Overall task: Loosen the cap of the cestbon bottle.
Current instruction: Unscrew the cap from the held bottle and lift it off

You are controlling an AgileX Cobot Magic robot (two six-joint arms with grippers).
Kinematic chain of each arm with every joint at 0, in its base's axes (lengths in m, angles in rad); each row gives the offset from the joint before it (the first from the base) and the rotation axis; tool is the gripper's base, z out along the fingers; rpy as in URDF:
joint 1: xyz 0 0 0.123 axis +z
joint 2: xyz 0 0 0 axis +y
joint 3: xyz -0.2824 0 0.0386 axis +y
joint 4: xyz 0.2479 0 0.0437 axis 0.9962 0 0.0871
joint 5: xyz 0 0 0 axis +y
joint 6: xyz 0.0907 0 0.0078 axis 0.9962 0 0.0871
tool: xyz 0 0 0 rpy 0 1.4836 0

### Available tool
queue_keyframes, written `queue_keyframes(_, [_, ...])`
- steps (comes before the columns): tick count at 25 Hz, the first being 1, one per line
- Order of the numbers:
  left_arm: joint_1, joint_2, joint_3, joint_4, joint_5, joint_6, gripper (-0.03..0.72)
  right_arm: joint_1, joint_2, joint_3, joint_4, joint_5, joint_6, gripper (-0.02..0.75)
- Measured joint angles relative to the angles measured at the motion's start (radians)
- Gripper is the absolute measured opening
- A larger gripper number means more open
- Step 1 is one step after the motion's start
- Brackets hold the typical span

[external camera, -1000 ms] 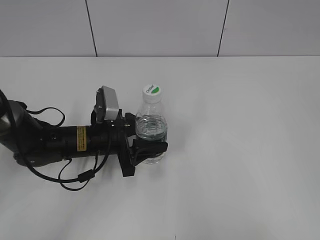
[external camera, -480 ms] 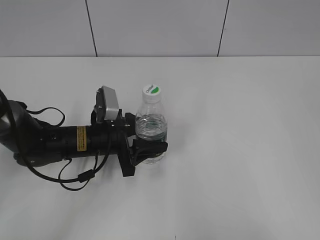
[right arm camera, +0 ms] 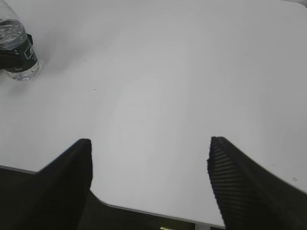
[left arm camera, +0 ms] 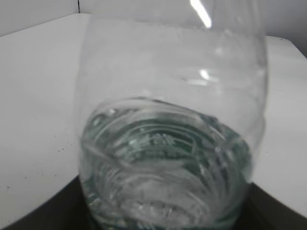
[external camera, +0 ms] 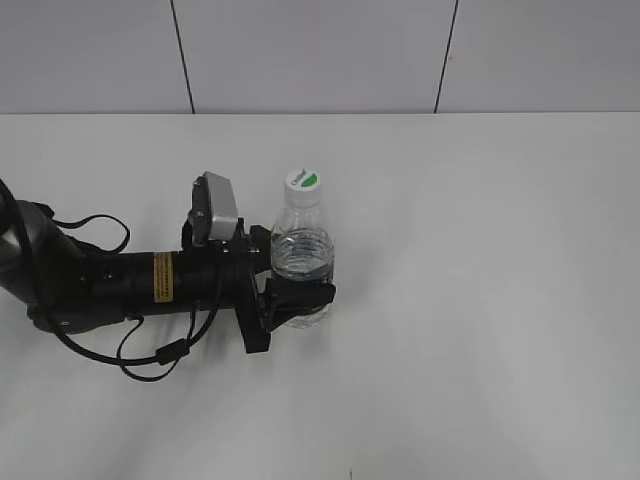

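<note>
Exterior view: bottle (external camera: 301, 262) upright on table (external camera: 480, 300), left gripper (external camera: 298, 292) clamped low around it, cap (external camera: 302, 180) on top, clear; left wrist view: bottle (left arm camera: 170, 143) fills frame; right wrist view: right gripper (right arm camera: 151, 179) spread wide, empty, well apart from bottle (right arm camera: 18, 48), should first move left to get over cap.

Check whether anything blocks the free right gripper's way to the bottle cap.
Nothing visible does. The right gripper hangs open over bare table, and the cap sits exposed on the cestbon bottle; the left gripper clamps only the lower body.
</note>
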Motion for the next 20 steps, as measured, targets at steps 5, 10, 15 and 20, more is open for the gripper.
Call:
queue_keyframes(5, [0.0, 0.0, 0.0, 0.0, 0.0, 0.0, 0.417, 0.0, 0.146, -0.04, 0.0, -0.037, 0.0, 0.572])
queue_keyframes(10, [0.0, 0.0, 0.0, 0.0, 0.0, 0.0, 0.417, 0.0, 0.322, -0.106, 0.0, -0.091, 0.0, 0.572])
queue_keyframes(15, [0.0, 0.0, 0.0, -0.001, 0.0, 0.0, 0.417, 0.0, 0.507, -0.194, 0.002, -0.134, 0.0, 0.572])
queue_keyframes(20, [0.0, 0.0, 0.0, -0.001, 0.0, 0.0, 0.417, 0.0, 0.716, -0.303, 0.054, -0.171, 0.0, 0.572])
